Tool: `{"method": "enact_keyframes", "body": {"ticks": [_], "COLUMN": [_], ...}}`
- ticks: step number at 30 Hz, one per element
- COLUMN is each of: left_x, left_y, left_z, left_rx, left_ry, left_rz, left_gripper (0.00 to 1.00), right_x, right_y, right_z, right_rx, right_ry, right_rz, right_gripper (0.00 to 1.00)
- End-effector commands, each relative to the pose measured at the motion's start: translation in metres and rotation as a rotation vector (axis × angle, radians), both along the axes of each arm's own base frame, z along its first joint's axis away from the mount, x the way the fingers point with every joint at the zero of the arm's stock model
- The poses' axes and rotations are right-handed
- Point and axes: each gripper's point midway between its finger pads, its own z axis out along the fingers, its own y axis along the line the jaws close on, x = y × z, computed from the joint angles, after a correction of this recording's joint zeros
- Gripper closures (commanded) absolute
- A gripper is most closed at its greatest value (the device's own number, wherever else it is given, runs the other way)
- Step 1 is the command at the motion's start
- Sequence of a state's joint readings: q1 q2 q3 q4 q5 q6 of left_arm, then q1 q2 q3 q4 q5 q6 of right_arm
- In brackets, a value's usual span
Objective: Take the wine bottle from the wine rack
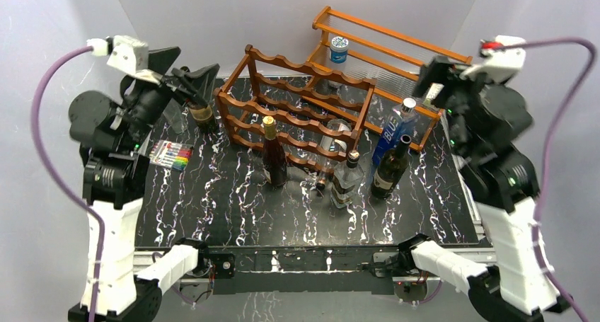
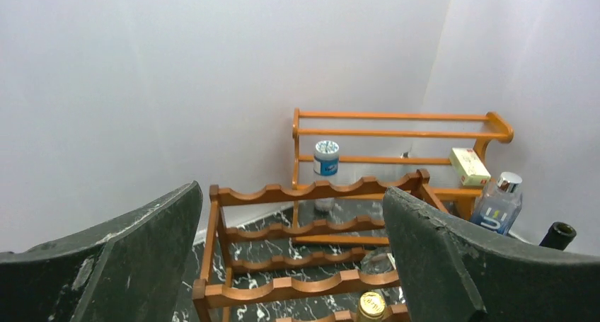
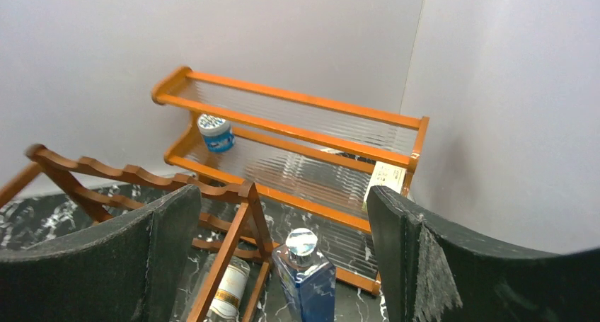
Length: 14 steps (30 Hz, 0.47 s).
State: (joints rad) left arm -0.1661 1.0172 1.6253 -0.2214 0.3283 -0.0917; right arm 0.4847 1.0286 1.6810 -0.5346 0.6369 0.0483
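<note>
Dark fingers of the left hand [image 2: 291, 192] fill the lower corners of its wrist view, spread wide and empty. The right hand [image 3: 283, 191] gapes likewise, touching nothing. Between the left fingers, lower centre, stands the wine rack [image 2: 283, 288]. A pale wine bottle [image 3: 228, 292] lies in the rack's end slot, lower left in the right wrist view. Behind, an orange shelf [image 3: 297, 95] holds a blue jar [image 3: 214, 133].

A dark reddish-brown wooden wine rack [image 1: 297, 110] with scalloped rails stands upright on the marbled black surface [image 1: 226, 194]. A clear wine bottle [image 1: 331, 141] lies in a lower slot near its right end, neck forward.
</note>
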Motion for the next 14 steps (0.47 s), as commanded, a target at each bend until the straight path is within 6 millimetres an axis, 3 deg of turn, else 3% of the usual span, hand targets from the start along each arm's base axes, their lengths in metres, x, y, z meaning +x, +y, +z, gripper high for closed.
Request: {"method": "enact_keyframes", "body": {"ticks": [1,9,14], "left_x": [-0.013,-0.018,-0.015], "left_y": [0.01,0.017,0.019], "left_z": [0.02,0.012,0.003], "left_rx": [-0.04,-0.05,-0.052], "left_ry": [-0.091,-0.083,-0.059], "left_rz": [0.043,0.082,0.091], "left_gripper": [0.02,0.02,0.02], "right_x": [-0.029,-0.053,-0.062], "right_y": [-0.008,-0.014,-0.006], "right_z": [0.017,0.029,0.023], "right_rx": [0.011,0.052,0.037], "right_ry": [-0.098,-0.167,-0.207], "right_rz": [0.05,0.082,0.152], "right_gripper": [0.02,0.02,0.02]}}
